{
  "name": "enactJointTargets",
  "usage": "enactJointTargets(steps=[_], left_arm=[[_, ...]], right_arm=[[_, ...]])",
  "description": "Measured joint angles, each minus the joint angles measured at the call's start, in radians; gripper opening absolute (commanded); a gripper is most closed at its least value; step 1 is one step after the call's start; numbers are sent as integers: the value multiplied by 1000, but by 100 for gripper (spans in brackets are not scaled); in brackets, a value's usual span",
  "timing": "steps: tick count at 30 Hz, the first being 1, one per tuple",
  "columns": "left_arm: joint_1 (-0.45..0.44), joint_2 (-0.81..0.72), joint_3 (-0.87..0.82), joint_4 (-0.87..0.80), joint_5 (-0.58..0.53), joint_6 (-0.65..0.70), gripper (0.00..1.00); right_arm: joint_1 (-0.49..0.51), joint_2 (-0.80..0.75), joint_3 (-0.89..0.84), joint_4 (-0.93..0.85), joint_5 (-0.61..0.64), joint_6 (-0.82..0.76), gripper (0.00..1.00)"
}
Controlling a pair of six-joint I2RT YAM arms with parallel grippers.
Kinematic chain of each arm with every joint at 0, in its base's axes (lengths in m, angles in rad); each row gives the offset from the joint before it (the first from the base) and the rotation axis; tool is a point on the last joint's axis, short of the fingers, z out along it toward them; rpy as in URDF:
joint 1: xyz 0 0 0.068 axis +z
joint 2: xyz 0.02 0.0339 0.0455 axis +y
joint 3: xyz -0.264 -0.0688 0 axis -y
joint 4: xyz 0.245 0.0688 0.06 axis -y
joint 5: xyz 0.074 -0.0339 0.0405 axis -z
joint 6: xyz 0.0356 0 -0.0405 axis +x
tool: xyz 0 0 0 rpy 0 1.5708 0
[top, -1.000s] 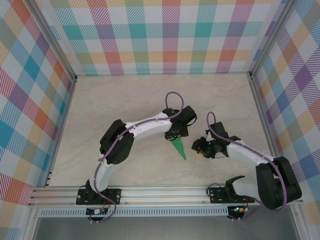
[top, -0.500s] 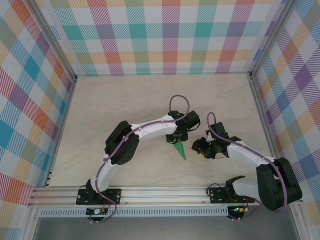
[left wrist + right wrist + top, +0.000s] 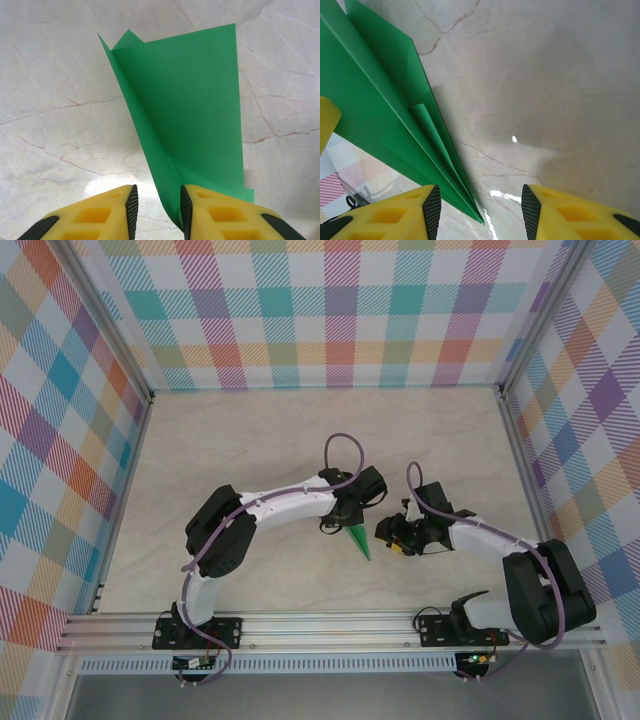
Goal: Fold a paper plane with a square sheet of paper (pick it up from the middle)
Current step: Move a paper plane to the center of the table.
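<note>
Paper plane: we see the paper plane [image 3: 358, 540], a slim green dart, lying on the tabletop [image 3: 250, 440] about midway between its left and right edges and closer to the near edge than the far one. Its tip points toward the near edge.
Left gripper: the left gripper [image 3: 349, 523] is over the plane's wide end. In the left wrist view [image 3: 156, 200] its jaws stand a little apart with bare tabletop between them. A raised fold of the green paper [image 3: 195, 115] runs down against the inner pad of one finger [image 3: 186, 212]. The other pad is clear of it, so we call this gripper unclosed and not clamped.
Right gripper: the right gripper [image 3: 386, 533] sits just beside the plane, toward the tabletop's right edge. Its jaws are parted and hold nothing [image 3: 478, 200].
Right wrist view: the plane's layered creases [image 3: 375, 115] run down to a tip that reaches the gap, about midway between the fingers.
Hidden: from above, the left gripper covers the plane's wide end.
Cut off: the right wrist view crops the paper at its top and left edges.
</note>
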Motion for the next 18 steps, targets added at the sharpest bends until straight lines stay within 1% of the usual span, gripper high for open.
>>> enactJointTargets(steps=[6, 10, 18], left_arm=[[0, -10, -38, 37, -6, 2, 18], [0, -12, -66, 50, -7, 1, 18], [6, -15, -100, 75, -6, 2, 18]], right_arm=[[29, 104, 50, 53, -47, -33, 50], [39, 126, 66, 74, -62, -54, 51], [42, 176, 101, 124, -106, -99, 50]])
